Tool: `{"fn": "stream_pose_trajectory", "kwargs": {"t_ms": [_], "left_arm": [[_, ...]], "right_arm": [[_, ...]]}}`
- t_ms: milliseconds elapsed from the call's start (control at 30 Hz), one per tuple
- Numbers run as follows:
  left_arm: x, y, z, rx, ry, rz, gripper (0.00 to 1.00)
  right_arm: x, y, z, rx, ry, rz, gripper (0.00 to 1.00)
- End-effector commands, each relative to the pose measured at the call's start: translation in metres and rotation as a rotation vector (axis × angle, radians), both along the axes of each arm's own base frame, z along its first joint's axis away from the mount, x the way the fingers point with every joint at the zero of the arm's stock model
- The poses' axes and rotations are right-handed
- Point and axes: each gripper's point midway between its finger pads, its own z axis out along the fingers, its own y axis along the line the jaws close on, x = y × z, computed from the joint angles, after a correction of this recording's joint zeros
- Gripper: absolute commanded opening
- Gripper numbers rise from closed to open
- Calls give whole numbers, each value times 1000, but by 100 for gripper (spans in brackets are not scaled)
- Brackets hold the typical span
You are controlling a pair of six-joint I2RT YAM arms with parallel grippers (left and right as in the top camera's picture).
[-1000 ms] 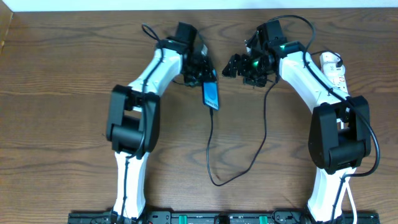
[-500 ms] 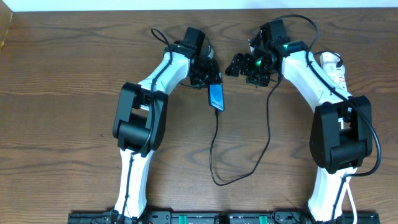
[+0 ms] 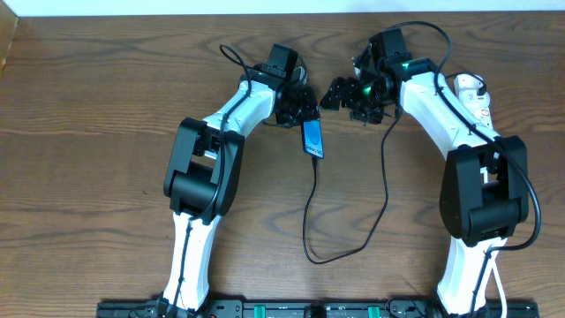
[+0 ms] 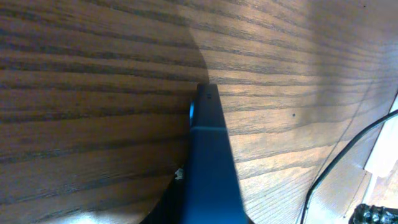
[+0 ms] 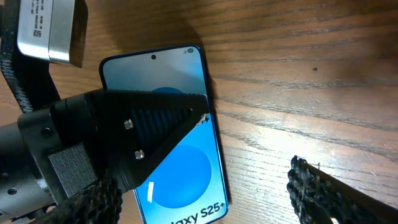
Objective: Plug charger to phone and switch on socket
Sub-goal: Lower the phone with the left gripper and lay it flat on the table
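- Brown wood-grain table (image 3: 88, 132): everything sits on it or over it.
- Two white-and-black arms, left arm (image 3: 199, 168) and right arm (image 3: 481, 190), both reach to the far middle of the table, wrists near each other.
- White elongated power strip (image 3: 477, 95): far right, partly hidden behind the right arm, well apart from the phone.
- Long thin black charger cable (image 3: 386, 190): meets the phone's near end, drops toward the robot, loops, then climbs under the right wrist. Can't tell if the tip is fully seated.
- Blue-screened rectangular smartphone (image 3: 312, 140): far centre, just beside the left gripper. The right wrist view reads "Galaxy S25+" on it (image 5: 186, 168).
- Left gripper (image 3: 298, 106): clamped on the phone's far end, one black finger (image 5: 143, 134) across the screen.
- Right gripper (image 3: 338, 92): jaws wide apart, holding nothing, just to the right of the phone.
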Motion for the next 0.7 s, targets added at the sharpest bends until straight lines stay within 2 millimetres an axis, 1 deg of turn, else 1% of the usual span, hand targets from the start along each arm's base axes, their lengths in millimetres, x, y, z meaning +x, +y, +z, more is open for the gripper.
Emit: {"fn": "stream_pose_trajectory", "kwargs": {"t_ms": [0, 133, 167, 233, 267, 300, 533, 600, 667], "left_arm": [[-5, 7, -7, 37, 19, 24, 7], [-5, 7, -7, 37, 19, 24, 8], [-5, 7, -7, 38, 19, 23, 14], [-5, 7, -7, 38, 19, 23, 17], [-5, 7, -7, 38, 19, 23, 21], [-5, 7, -7, 38, 19, 23, 23], [-5, 9, -7, 41, 20, 22, 28], [-5, 12, -8, 48, 19, 17, 31], [-6, 16, -9, 53, 28, 20, 32]], "right_arm": [[3, -3, 2, -7, -20, 11, 85], [3, -3, 2, -7, -19, 11, 85], [1, -1, 3, 5, -14, 16, 85], [-1, 4, 6, 39, -6, 27, 86], [-2, 5, 7, 49, -2, 32, 86], [-2, 6, 7, 52, -1, 33, 86], [-4, 5, 7, 51, 9, 33, 87], [-5, 5, 6, 50, 13, 32, 87], [-5, 4, 6, 50, 14, 31, 87]]}}
